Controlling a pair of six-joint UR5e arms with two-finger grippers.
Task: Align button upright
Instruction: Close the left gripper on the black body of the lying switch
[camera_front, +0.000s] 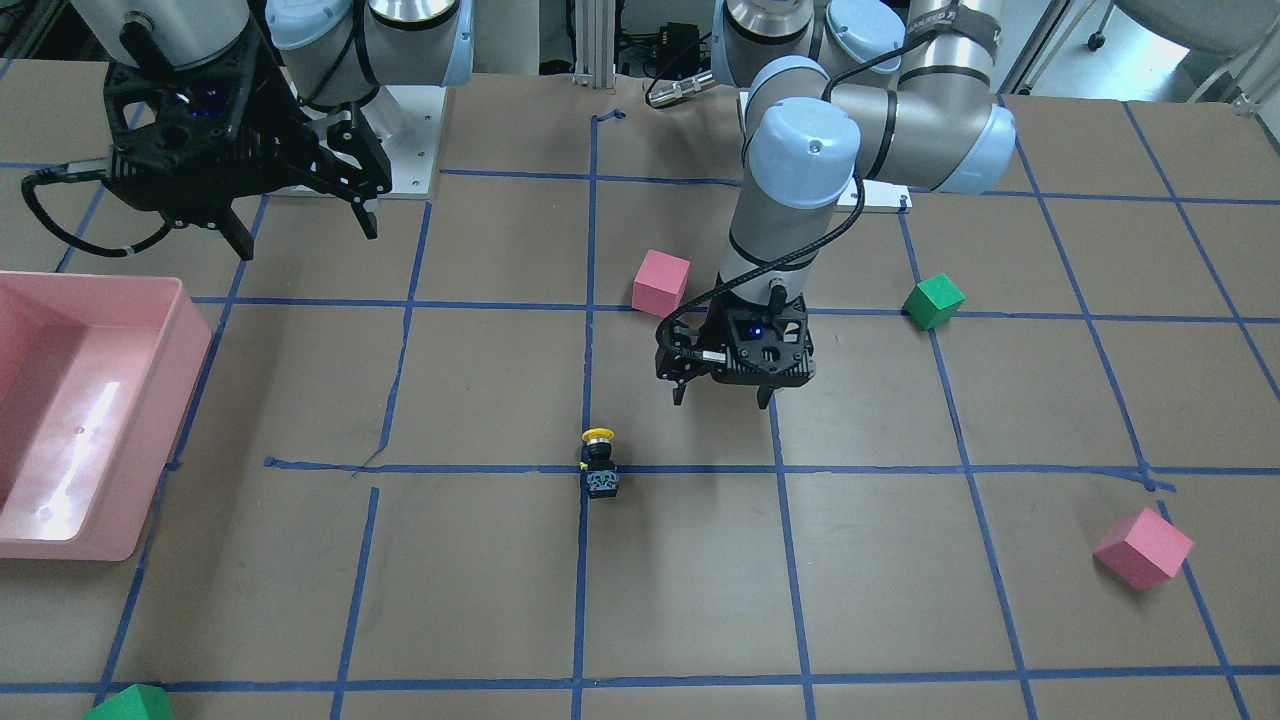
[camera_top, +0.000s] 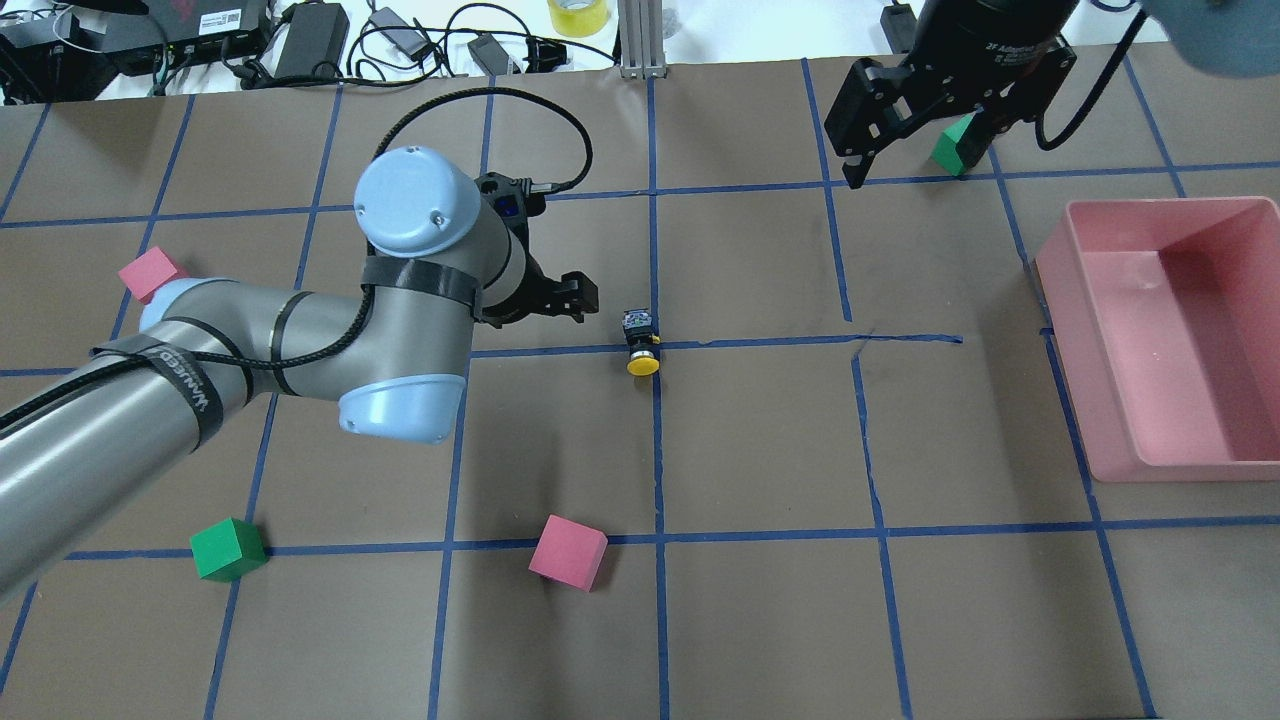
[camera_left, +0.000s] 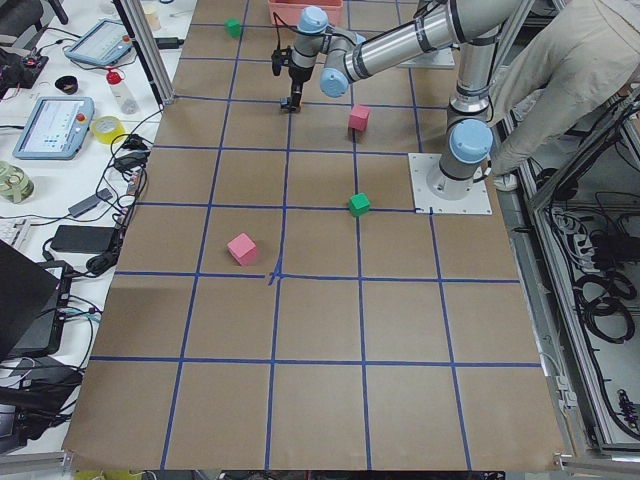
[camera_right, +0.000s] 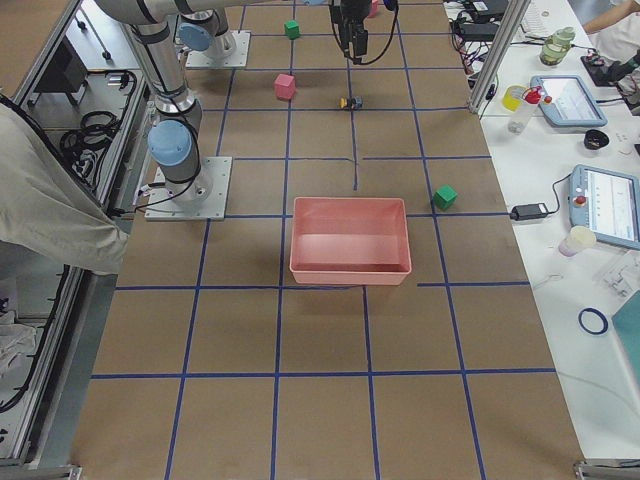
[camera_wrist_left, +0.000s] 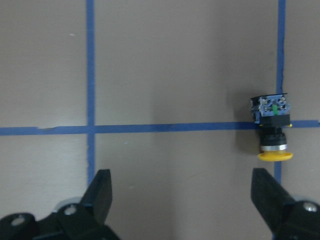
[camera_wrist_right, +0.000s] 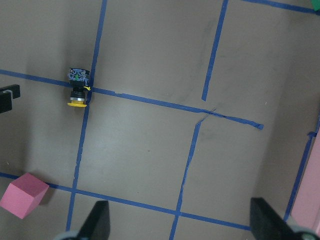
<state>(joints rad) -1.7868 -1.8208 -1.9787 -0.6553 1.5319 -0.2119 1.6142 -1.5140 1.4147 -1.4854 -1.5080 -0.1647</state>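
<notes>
Overhead exterior has the button (camera_top: 641, 343) lying on its side where two blue tape lines cross near the table's middle. Its yellow cap is turned toward the robot and its base block away. From up there the left arm's own bulk covers much of its tool. The front-facing camera shows it plainly: the left gripper (camera_front: 722, 398) hangs low over the table near the button, fingers spread wide with nothing between them. The left wrist camera adds detail neither wide view gives, a small green mark on the button's base block. It also shows the button lying ahead of one finger (camera_wrist_left: 266, 192) rather than in the gap.

The right gripper (camera_front: 305, 235) is held high and well apart from the button, near the pink bin (camera_top: 1062, 310), fingers wide apart and empty. Its wrist camera sees the button small from above, with a pink cube (camera_wrist_right: 22, 195) nearer the robot.
</notes>
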